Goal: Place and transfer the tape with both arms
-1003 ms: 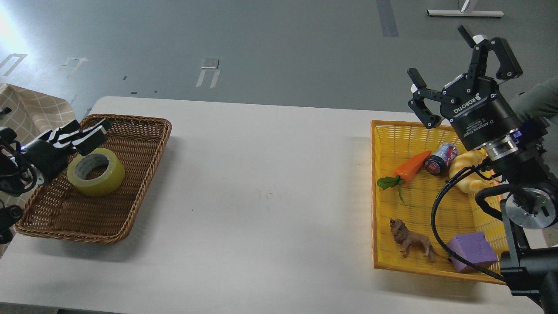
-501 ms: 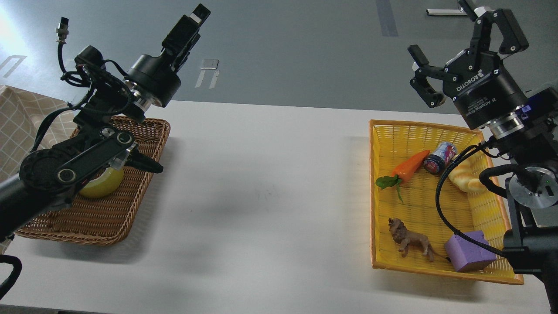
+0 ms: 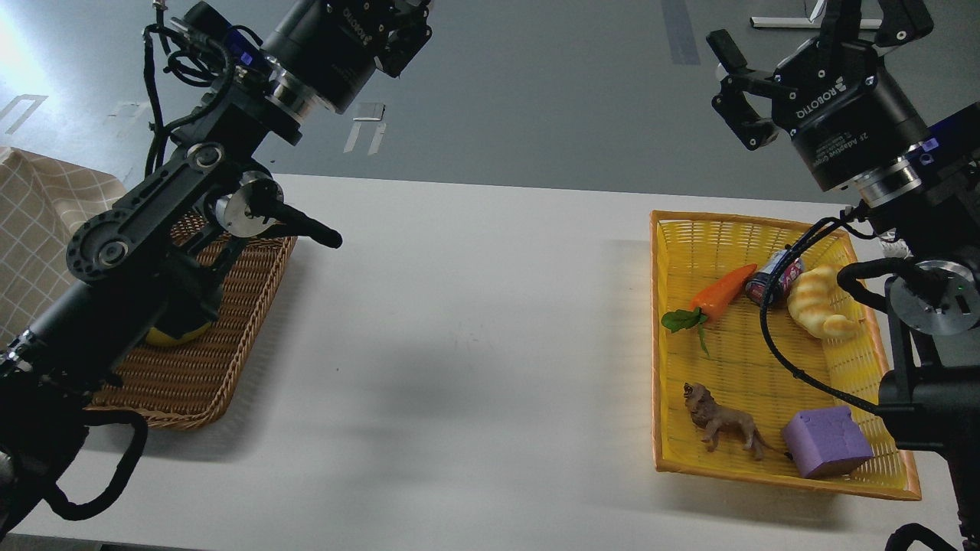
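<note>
The tape (image 3: 181,334) lies in the brown wicker basket (image 3: 245,306) at the left. Only a yellow sliver of it shows under my left arm. My left gripper (image 3: 406,27) is raised high above the table's far edge, well away from the tape. Its fingers are cut off by the top of the view, so I cannot tell their state. My right gripper (image 3: 773,30) is raised above the far end of the yellow basket (image 3: 657,344). Its jaws stand wide apart and hold nothing.
The yellow basket at the right holds a toy carrot (image 3: 720,295), a small can (image 3: 769,279), a croissant toy (image 3: 815,302), a lion figure (image 3: 720,421) and a purple block (image 3: 827,442). A checked cloth (image 3: 38,222) lies at the far left. White table (image 3: 475,344) lies between the baskets.
My left arm has swung up from the wicker basket, leaving the tape lying there. My right gripper has risen a little, still open.
</note>
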Motion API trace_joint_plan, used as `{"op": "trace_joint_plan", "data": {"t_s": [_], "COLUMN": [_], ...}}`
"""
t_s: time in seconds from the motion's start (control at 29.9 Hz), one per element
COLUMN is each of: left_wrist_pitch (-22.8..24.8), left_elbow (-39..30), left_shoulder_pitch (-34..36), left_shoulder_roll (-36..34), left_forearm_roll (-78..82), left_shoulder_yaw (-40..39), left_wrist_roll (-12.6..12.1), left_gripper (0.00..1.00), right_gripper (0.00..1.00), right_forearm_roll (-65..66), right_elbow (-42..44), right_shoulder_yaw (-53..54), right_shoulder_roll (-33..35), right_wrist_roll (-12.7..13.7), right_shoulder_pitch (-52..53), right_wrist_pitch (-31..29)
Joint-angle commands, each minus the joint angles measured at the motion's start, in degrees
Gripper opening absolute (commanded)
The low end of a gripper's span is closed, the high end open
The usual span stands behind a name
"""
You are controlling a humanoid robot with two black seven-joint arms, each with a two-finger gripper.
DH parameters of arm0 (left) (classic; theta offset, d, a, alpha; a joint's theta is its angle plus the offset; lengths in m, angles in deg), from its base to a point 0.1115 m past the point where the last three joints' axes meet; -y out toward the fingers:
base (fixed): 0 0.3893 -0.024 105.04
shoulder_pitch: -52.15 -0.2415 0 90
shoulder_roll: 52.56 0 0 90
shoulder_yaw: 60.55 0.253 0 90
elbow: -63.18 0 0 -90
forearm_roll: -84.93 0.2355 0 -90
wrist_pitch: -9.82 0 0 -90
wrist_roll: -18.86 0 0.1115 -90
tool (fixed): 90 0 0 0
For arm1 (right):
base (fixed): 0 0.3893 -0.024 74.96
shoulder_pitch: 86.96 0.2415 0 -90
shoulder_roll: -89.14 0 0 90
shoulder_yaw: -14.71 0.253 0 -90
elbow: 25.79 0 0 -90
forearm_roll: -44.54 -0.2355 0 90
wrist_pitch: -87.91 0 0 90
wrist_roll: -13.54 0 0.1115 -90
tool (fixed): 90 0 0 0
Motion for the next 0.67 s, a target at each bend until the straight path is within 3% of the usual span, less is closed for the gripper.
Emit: {"op": "trace_joint_plan", "data": {"t_s": [0.0,0.13,0.64], "left_wrist_pitch": [0.50,1.55,1.82], "left_elbow": [-1.87,-6.17,-9.26], "left_shoulder_pitch": [-5.06,-10.34,-10.70], "left_shoulder_roll": [3.64,7.15,6.99], "left_forearm_roll": [-0.31,-0.48,-0.04], "left_shoulder_yaw": [-3.79,-9.77,-11.71], "left_wrist_roll": [-5.01,-5.71,-5.71], "left_gripper": [0.98,0.98,0.98], "right_gripper": [1.00,1.00,1.00], "right_forearm_roll": [0.10,0.18,0.27], "right_elbow": [-0.20,0.15,1.73], "right_shoulder_yaw": [-0.07,-0.50,-1.91], "right_shoulder_roll": [0.05,0.05,-4.78], "right_wrist_roll": [-0.01,-0.01,-0.19], "right_shoulder_pitch": [2.35,3.50,6.31], "right_wrist_pitch": [0.18,0.18,0.27]}}
